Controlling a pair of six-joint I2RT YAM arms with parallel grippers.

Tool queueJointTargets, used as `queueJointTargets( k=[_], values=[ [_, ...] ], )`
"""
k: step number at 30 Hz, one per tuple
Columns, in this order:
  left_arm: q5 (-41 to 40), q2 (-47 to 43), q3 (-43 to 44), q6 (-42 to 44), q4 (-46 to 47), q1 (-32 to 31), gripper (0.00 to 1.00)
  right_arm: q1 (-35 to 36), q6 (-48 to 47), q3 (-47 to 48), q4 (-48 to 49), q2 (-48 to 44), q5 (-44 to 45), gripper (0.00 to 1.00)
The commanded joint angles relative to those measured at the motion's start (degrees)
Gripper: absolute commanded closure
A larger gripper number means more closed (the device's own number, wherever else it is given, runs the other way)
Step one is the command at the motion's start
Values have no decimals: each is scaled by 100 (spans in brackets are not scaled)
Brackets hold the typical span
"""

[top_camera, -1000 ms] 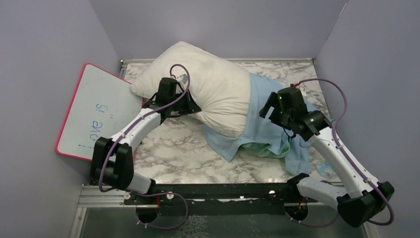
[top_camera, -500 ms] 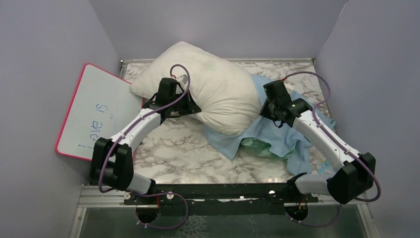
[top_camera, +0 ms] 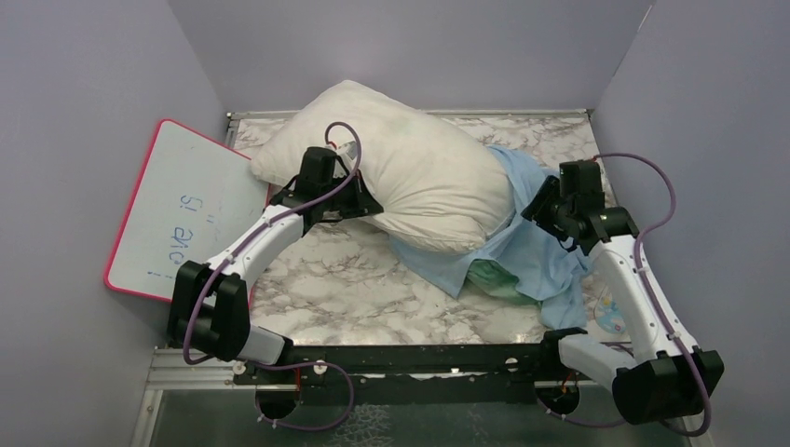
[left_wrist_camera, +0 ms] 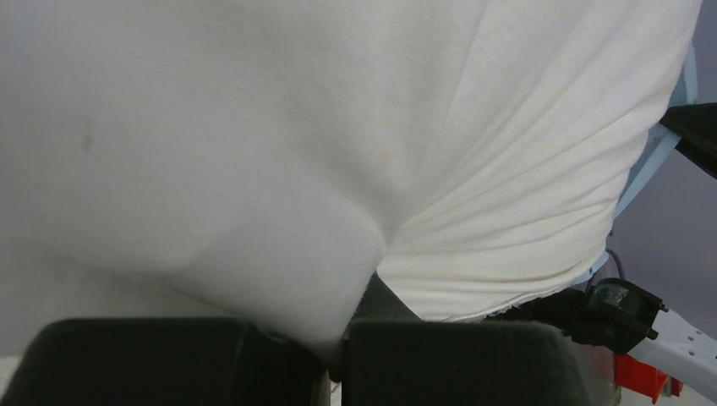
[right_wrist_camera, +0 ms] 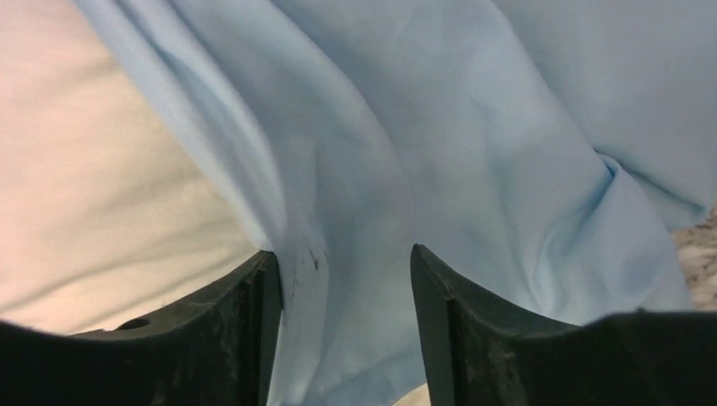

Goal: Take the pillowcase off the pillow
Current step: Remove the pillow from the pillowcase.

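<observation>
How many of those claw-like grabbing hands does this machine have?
2. The left gripper pinches the cream pillow's near edge; the right gripper, jaws apart, is against the blue pillowcase at the pillow's right end. None seem hidden.

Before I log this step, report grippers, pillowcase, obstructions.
Left gripper shut on pillow. Right gripper open, pillowcase cloth between. Pillowcase bunched under pillow's right end. Nothing blocking.

free: table (top_camera: 345, 289) front-ctr, btw arm bases | blocked: pillow (top_camera: 410, 177) fills back ctr | pillowcase (top_camera: 531, 251) heap R-ctr | whiteboard (top_camera: 186, 214) leaning at L wall
</observation>
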Motion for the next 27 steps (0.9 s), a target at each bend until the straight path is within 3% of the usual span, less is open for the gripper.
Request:
queueJointTargets(
  k=[1,5,10,16,18,20,22,24,27],
  values=[
    [-398,-210,92,405,-89,223,100,-142,-739,762,246,8,-580,36],
    [-90,-297,105,559,-10,221,98,-148,-881,1193,554,499,-702,29],
    [-41,-599,323,676,-41,161,48,-149,-913,1981,727,1783,-1248,26],
    [-807,-1038,860,867,-236,-162,19,-140,-814,2366,1042,3004,-1754,27],
    [-877,-893,1214,1029,-281,-306,15,-142,-802,2343,1034,3254,-1622,36],
    [-770,-445,1769,1358,-393,-533,10,-141,-877,2339,945,3331,-1466,60],
    [-912,311,2591,1788,-765,-999,9,-148,-713,2125,960,3081,-886,76],
    [-1170,1151,3451,2165,-1034,-1445,6,-145,-682,1821,1140,2717,-531,82],
    [-1441,2533,4689,2481,-1497,-1920,3,-148,-853,1451,1385,2282,-850,84]
  ],
)
